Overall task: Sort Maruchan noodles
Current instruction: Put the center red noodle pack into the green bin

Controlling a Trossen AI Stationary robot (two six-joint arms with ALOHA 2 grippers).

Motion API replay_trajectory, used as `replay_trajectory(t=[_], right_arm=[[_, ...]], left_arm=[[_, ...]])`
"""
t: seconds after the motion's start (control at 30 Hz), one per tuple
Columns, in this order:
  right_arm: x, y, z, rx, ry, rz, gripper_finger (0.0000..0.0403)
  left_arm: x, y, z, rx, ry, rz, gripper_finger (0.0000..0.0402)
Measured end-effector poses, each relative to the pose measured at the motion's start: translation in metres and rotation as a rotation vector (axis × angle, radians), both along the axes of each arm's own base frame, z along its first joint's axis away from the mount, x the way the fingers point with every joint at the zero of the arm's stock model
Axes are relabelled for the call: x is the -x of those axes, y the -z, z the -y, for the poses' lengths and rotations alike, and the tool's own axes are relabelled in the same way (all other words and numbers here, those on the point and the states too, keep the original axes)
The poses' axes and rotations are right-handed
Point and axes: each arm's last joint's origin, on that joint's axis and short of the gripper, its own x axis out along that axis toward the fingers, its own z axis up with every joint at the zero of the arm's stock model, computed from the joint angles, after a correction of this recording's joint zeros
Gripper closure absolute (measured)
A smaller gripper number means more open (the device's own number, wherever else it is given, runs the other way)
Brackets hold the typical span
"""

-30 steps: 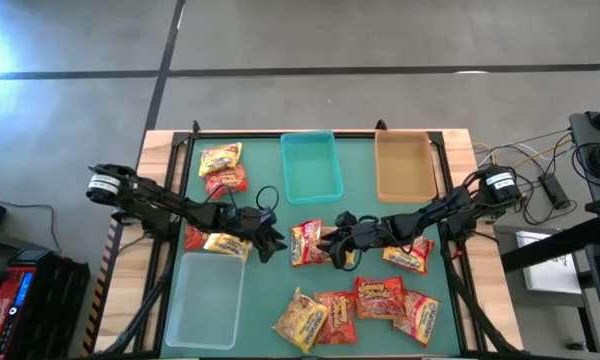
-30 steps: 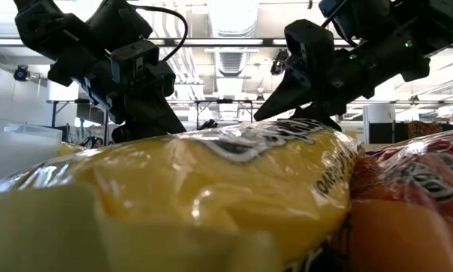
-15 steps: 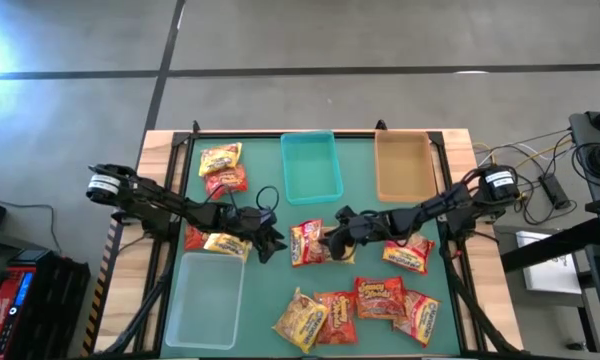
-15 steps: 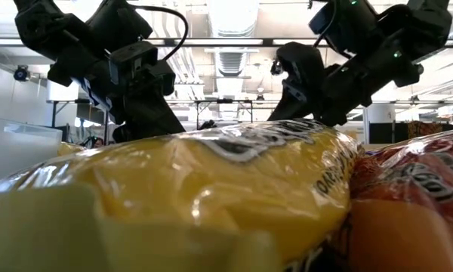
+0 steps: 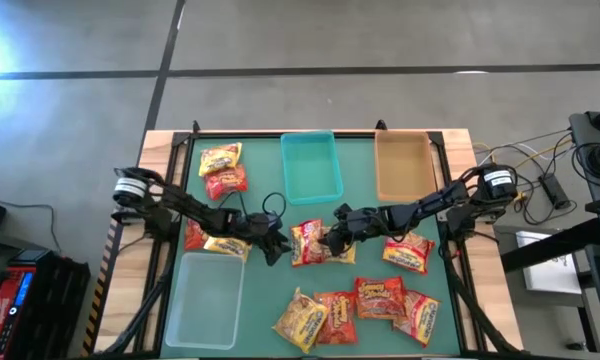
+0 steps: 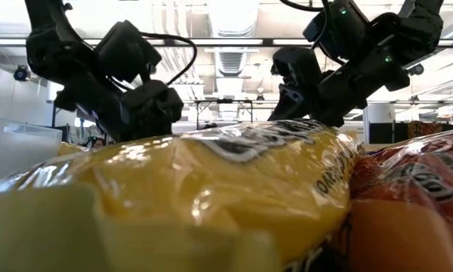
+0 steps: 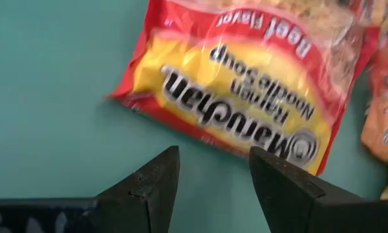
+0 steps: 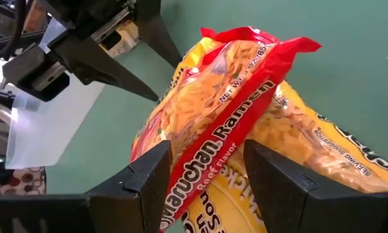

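Right tool (image 5: pixel 332 240) part open around red beef packet (image 5: pixel 307 243) mid-table; left tool (image 5: pixel 275 246) open, empty, just beside it.

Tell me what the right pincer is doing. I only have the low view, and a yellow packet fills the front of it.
Observer: Its wrist view shows the right pincer part open around a red beef packet that lies over a yellow packet.
Operator: And the left one?
Observer: The left pincer is open and empty over the green mat, with the same red packet just ahead of it.
Operator: Anything sorted already?
Observer: From above, the teal bin and the tan bin hold no packets.
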Motion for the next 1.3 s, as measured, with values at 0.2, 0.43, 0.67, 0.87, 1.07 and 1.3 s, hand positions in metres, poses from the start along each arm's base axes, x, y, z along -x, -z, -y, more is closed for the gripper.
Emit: replay_trajectory(t=[0.2, 0.43, 0.67, 0.87, 1.07, 1.3], right_arm=[[0.0, 0.001, 0.0, -0.011, 0.002, -0.011, 0.0233], [0.001, -0.002, 0.004, -0.065, -0.044, -0.008, 0.0252], [0.0, -0.004, 0.024, -0.113, -0.002, -0.001, 0.0202], [0.0, -0.003, 0.031, -0.122, 0.028, -0.009, 0.0165], [-0.001, -0.002, 0.032, -0.102, 0.059, -0.024, 0.0152], [-0.027, 0.005, 0.034, -0.055, 0.027, -0.058, 0.0154]], left_arm=[[-0.004, 0.006, 0.001, 0.017, -0.004, 0.024, 0.0228], [-0.002, 0.001, 0.001, 0.023, 0.024, 0.027, 0.0228], [-0.002, 0.001, 0.001, 0.023, 0.027, 0.029, 0.0228], [-0.003, 0.001, 0.001, 0.015, 0.031, 0.031, 0.0228], [-0.006, -0.002, -0.001, -0.014, 0.038, 0.051, 0.0228], [-0.013, -0.007, -0.001, -0.044, 0.058, 0.082, 0.0228]])
